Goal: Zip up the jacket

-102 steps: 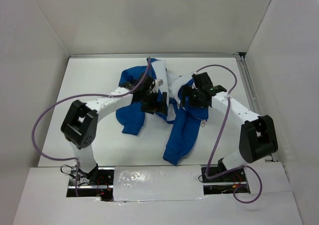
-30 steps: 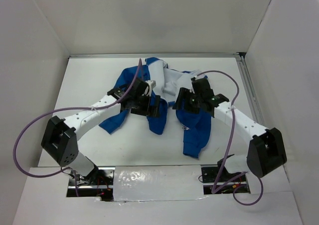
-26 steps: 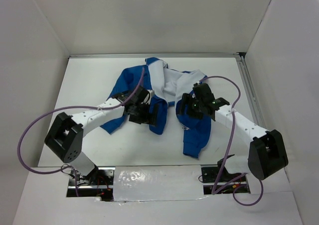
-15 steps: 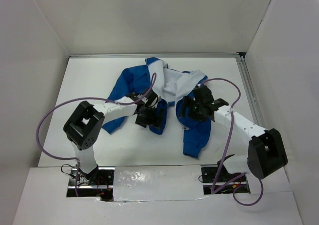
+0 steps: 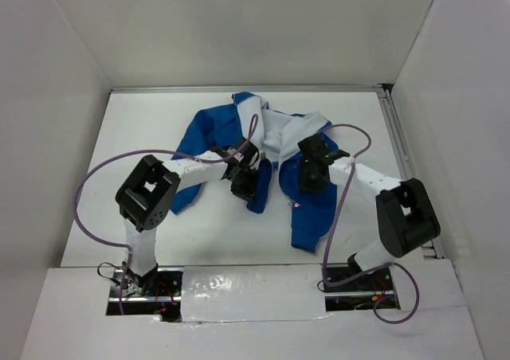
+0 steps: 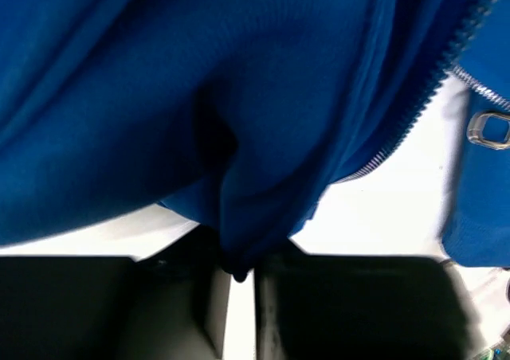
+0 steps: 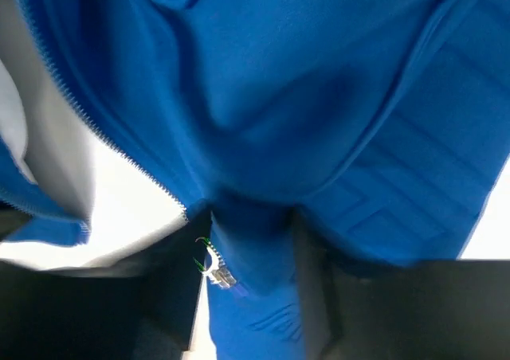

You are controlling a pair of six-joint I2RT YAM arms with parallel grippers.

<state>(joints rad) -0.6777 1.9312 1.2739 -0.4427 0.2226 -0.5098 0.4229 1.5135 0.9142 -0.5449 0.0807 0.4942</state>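
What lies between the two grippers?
Top view: the jacket's two unjoined front edges with a bare strip of table between, left gripper to right gripper.

The table [image 5: 135,145] has a matte white top. A metal rail [image 5: 239,88] runs along its far edge, and a second rail [image 5: 400,145] along its right edge. White enclosure walls [image 5: 255,25] rise at the far, left and right edges. A glossy white cover strip [image 5: 255,284] spans the near edge.
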